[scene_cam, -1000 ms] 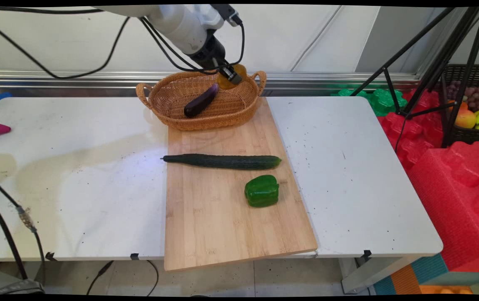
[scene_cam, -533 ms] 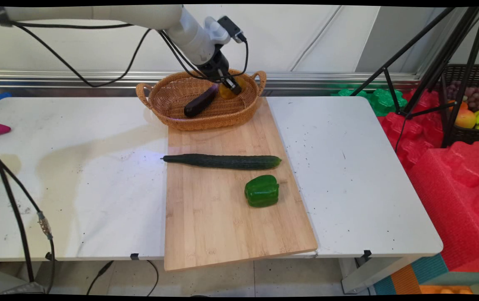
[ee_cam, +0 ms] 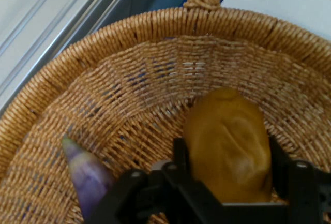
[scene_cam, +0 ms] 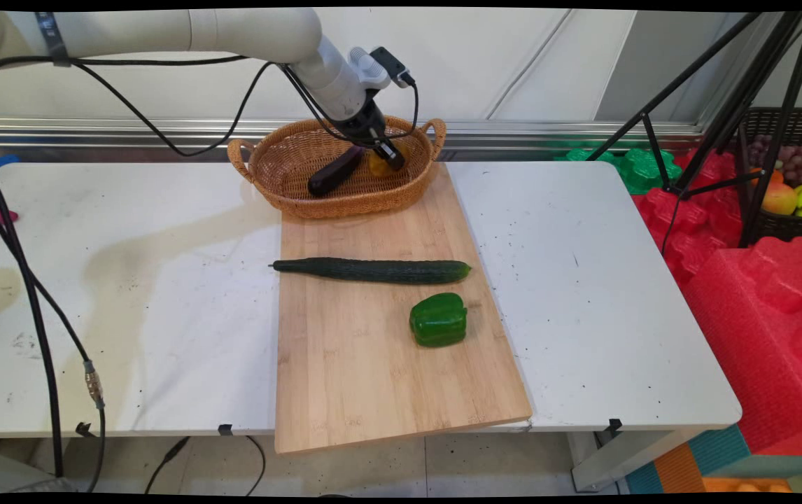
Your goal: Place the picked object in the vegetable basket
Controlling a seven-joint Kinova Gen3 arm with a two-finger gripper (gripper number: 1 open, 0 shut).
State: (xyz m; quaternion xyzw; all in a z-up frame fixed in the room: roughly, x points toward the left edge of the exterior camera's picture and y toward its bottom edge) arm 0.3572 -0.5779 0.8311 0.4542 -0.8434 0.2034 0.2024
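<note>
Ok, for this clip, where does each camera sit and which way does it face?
Main view: fixed above the table's near side, looking across the white table to the wall; shows the white arm and black two-finger claw over the woven wicker basket.
Hand view: on the hand, looking along the claw into the basket; its linkage shows at the bottom.
Shared: the basket, the yellow-brown rounded fruit between the fingers, and the dark purple eggplant.

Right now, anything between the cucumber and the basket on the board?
Nothing: in the main view the cutting board is bare wood between the cucumber and the wicker basket. The green pepper lies on the cucumber's near side.
</note>
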